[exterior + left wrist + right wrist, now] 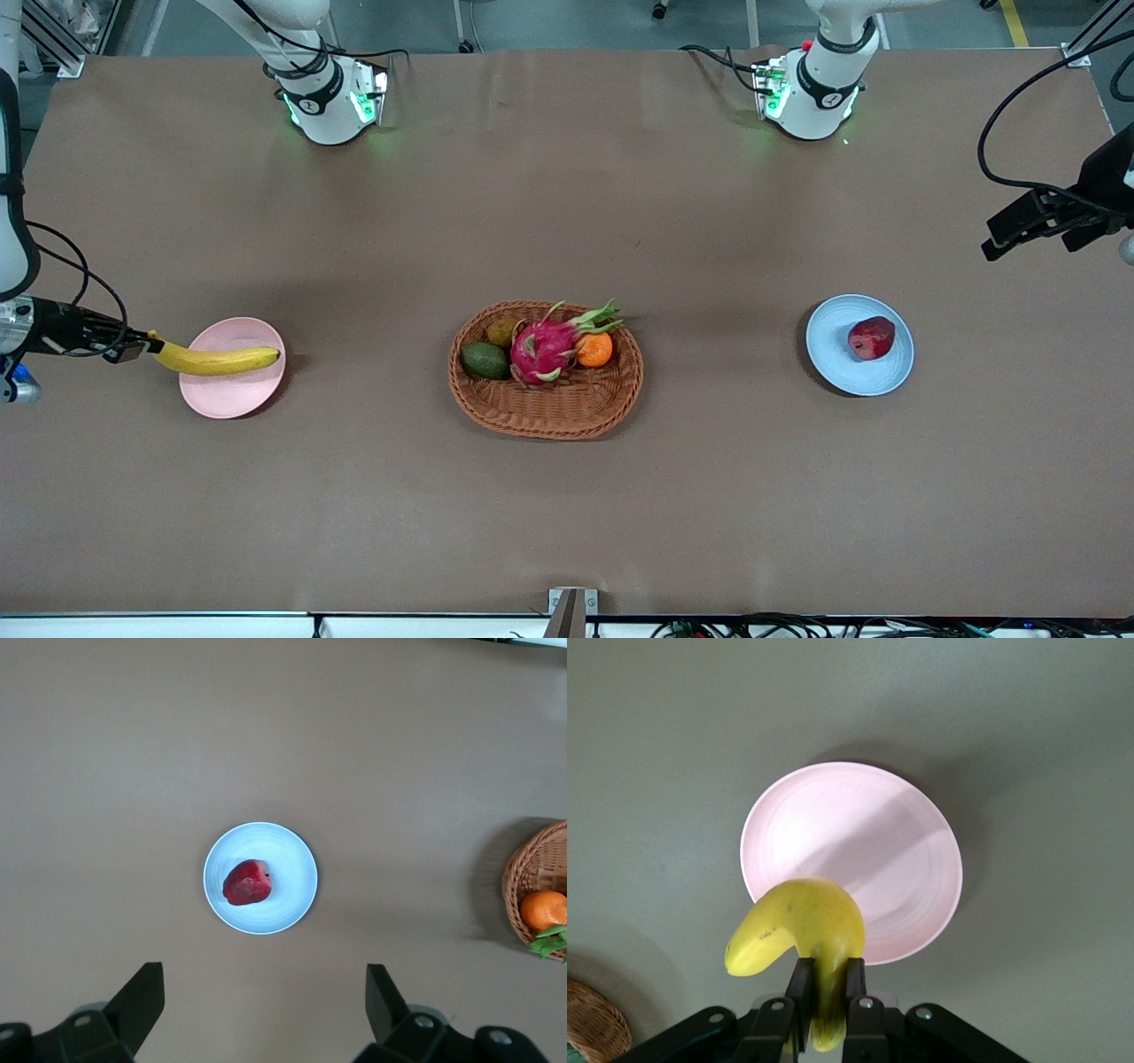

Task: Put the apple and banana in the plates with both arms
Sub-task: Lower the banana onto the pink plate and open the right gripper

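The dark red apple (871, 338) lies on the light blue plate (842, 359) toward the left arm's end of the table. My left gripper (1028, 232) is open and empty, up in the air over bare table past that plate. In the left wrist view the apple (247, 882) sits on the blue plate (288, 859), clear of the left gripper (264, 1001). My right gripper (140, 347) is shut on the stem end of the yellow banana (217, 359) and holds it over the pale pink plate (232, 394). The right wrist view shows the banana (802, 926) in the right gripper (826, 992) above the pink plate (877, 842).
A brown wicker basket (549, 416) stands mid-table with a pink dragon fruit (545, 347), an orange (595, 350) and a green avocado (485, 360). The basket's edge (532, 868) shows in the left wrist view. The arm bases stand along the table's top edge.
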You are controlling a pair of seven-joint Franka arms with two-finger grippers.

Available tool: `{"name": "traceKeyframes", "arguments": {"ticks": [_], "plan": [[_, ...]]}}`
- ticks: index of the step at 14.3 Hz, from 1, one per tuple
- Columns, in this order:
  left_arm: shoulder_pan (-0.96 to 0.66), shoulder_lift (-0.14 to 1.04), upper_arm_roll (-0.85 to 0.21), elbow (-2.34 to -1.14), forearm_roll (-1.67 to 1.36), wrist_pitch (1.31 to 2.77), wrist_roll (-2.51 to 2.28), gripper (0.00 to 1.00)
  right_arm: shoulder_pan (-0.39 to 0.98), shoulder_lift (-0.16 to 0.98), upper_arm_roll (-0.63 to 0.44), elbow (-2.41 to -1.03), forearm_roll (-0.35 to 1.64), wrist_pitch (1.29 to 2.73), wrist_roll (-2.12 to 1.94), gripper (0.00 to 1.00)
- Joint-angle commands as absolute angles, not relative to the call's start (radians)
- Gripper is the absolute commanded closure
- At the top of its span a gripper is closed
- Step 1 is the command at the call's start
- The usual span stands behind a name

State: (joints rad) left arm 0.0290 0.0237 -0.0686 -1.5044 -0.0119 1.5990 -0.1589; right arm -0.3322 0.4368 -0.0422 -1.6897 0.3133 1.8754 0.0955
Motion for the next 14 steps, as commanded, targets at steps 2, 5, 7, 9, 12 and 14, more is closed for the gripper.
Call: {"name": "traceKeyframes", "arguments": {"ticks": [2, 5, 7, 9, 12, 14], "plan": [[0.005, 0.018, -0.044, -1.497, -0.025, 1.582, -0.158, 0.00, -0.377, 0.482, -0.025, -1.700, 0.373, 1.927, 0.017, 1.00], [0.014, 0.015, -0.046, -1.497, -0.025, 1.582, -0.155, 0.00, -0.411, 0.521, -0.026, -1.700, 0.417, 1.956, -0.092, 1.00], [0.014, 0.015, -0.046, -1.497, -0.025, 1.582, -0.156, 0.00, -0.422, 0.532, -0.026, -1.700, 0.417, 1.963, -0.112, 0.98], [0.014, 0.014, -0.046, -1.497, -0.025, 1.582, -0.156, 0.00, -0.419, 0.532, -0.026, -1.700, 0.422, 1.962, -0.112, 0.55], [0.015, 0.014, -0.045, -1.497, -0.025, 1.582, -0.158, 0.00, -0.419, 0.532, -0.026, -1.698, 0.423, 1.963, -0.112, 0.00], [0.017, 0.014, -0.043, -1.497, -0.023, 1.582, -0.149, 0.00, -0.417, 0.531, -0.026, -1.697, 0.425, 1.962, -0.110, 0.00]]}}
